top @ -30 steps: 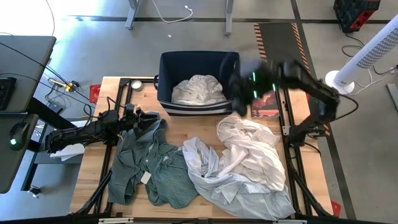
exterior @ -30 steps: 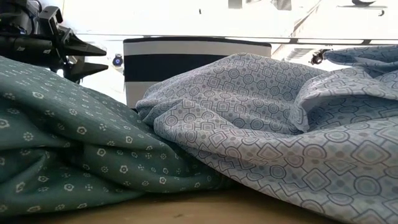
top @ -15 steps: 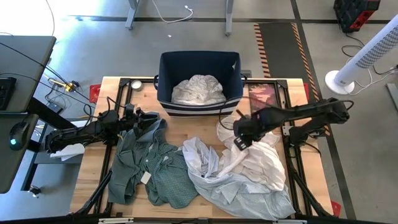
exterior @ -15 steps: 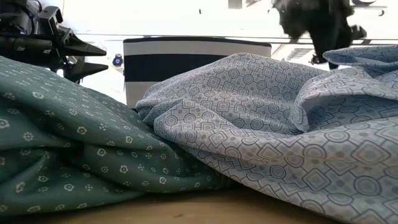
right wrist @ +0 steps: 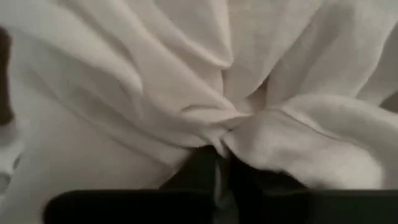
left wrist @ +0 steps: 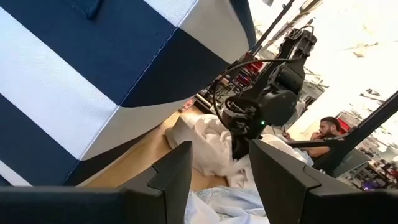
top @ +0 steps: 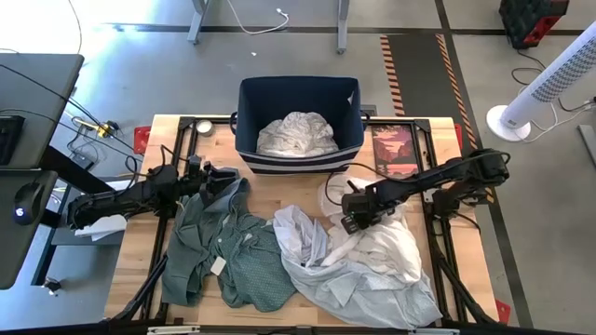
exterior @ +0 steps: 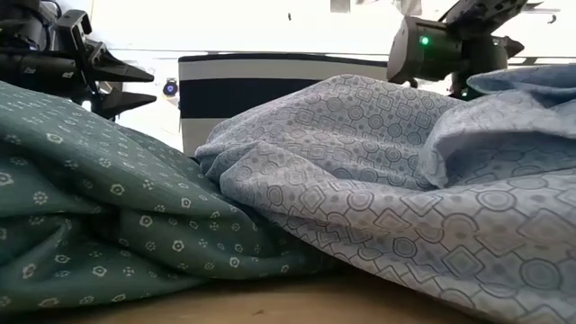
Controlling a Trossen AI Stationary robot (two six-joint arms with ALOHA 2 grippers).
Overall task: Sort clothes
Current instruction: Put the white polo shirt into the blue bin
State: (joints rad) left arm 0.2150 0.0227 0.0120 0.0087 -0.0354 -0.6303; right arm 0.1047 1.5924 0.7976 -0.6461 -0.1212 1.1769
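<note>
The clothes lie in a heap on the wooden table: a grey-green garment point(top: 223, 251) with a small tag at the left, a pale blue-grey patterned one point(top: 321, 274) in the middle, and a cream shirt point(top: 386, 251) at the right. Another white garment point(top: 296, 133) lies inside the navy striped bin point(top: 298, 86) at the far edge. My right gripper point(top: 354, 216) stands on the cream shirt's far left part, shut on it. My left gripper point(left wrist: 217, 180) hovers level and open beside the bin's near left corner, above the grey-green garment, holding nothing. My right gripper pinches a bunched-up fold of the cream shirt point(right wrist: 249, 134) between its two fingers point(right wrist: 202, 165), several gathered layers puckering toward them. The fingers come from above, pointing down. The shirt lies slack on the table and on the pale blue-grey garment.
A reddish picture board point(top: 396, 149) lies at the table's far right. A white rag point(top: 102, 226) sits under the left arm. A white fan point(top: 549, 84) stands off the table's right side, a desk at its left. A person point(left wrist: 323, 127) sits in the room beyond.
My right gripper has come down from above the bin's right corner toward the near edge, tipped until it points down, and taken hold of the cream shirt's far left part, where the cloth is now gathered.
</note>
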